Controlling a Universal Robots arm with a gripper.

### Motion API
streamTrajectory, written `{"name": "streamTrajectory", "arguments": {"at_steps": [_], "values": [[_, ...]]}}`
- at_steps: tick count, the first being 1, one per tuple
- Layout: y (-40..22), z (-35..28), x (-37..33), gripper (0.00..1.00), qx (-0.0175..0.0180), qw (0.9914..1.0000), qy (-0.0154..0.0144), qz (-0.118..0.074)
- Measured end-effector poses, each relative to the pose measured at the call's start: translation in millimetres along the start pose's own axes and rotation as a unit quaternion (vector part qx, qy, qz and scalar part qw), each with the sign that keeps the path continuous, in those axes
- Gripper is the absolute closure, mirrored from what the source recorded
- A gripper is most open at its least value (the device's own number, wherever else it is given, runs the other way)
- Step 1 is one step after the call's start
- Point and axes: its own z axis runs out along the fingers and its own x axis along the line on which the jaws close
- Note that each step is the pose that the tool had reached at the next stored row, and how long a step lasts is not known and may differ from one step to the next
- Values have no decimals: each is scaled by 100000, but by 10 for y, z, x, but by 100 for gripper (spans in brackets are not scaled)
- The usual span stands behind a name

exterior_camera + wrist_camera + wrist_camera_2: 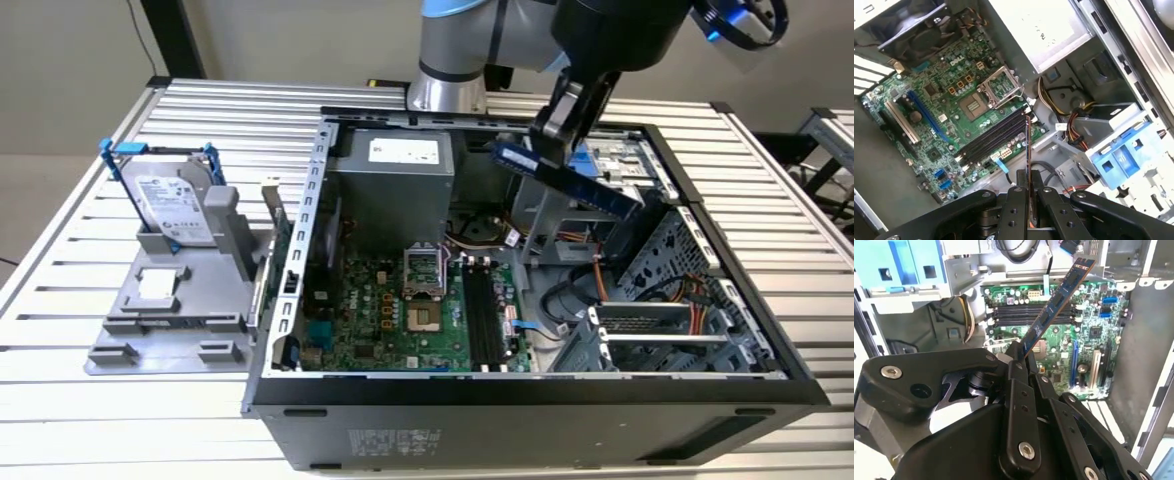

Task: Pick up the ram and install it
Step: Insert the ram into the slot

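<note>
My gripper (541, 135) is shut near the middle of the ram (567, 178), a long blue circuit stick with dark chips, held tilted in the air above the open computer case (287, 290). In the second wrist view the ram (1054, 307) slants up from the black fingers (1015, 371) over the green motherboard (1089, 330). Edge-on in the first wrist view, the ram (1028, 150) rises from the gripper (1029, 192) over the long black memory slots (991, 136). In the exterior view those slots (483, 318) lie well below the stick.
A silver hard drive (174, 205) in a blue frame stands on a grey fixture (160, 320) at the exterior view's left, outside the case. Inside are a grey power supply (394, 185), the processor socket (420, 270), orange cables (601, 285) and a metal drive cage (654, 330).
</note>
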Motion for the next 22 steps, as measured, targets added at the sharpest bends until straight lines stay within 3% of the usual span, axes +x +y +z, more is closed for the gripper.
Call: {"name": "streamTrajectory", "arguments": {"at_steps": [5, 8, 11, 16, 22], "values": [[0, 0, 0, 100, 279, 99925, -153, 3868], [0, 0, 0, 100, 445, 99807, -252, 6184], [0, 0, 0, 100, 612, 99632, -346, 8542], [0, 0, 0, 100, 882, 99228, -504, 12357], [0, 0, 0, 100, 1208, 98553, -687, 16896]]}}
